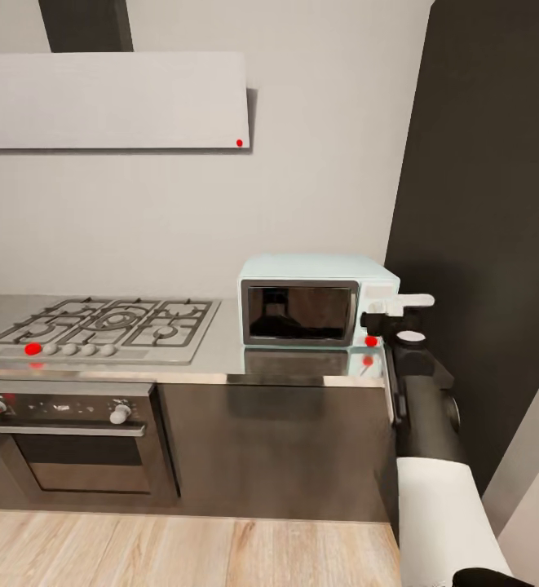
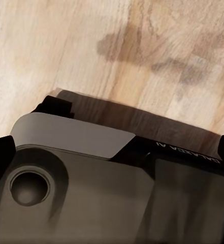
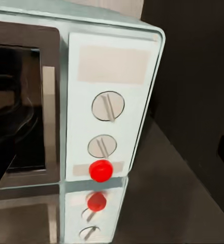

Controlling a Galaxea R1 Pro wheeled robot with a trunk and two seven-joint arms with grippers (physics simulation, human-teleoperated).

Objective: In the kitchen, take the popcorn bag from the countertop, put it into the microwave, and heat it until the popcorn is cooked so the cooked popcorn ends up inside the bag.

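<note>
the microwave (image 1: 318, 303) sits on the countertop (image 1: 220, 367) at its right end, door shut, just beside a tall dark cabinet (image 1: 489, 204). its dark glass door shows faint reflections, and the glossy slab mirrors its front. in the right wrist view the white control panel (image 3: 109, 107) carries a blank pale label, two round knobs (image 3: 107, 107) one under the other, and a red button (image 3: 100, 170) at the base; the button and knobs repeat as reflections in the counter below. the popcorn bag cannot be made out; behind the dark glass nothing can be told for sure

the right gripper (image 1: 395, 314) is raised in front of the panel side of the microwave, near the red button; whether its fingers are apart or together cannot be told from here. its black and white arm rises from the lower right of the head view

to the left of the microwave lies the steel gas hob (image 1: 106, 326) with grates and a row of knobs, one red. under it is the dark oven (image 1: 73, 440) with a steel front. a flat grey hood (image 1: 110, 99) hangs on the pale wall above

the left wrist view looks down on the robot's dark base (image 2: 112, 188) and pale wooden floor (image 2: 91, 46)
</note>
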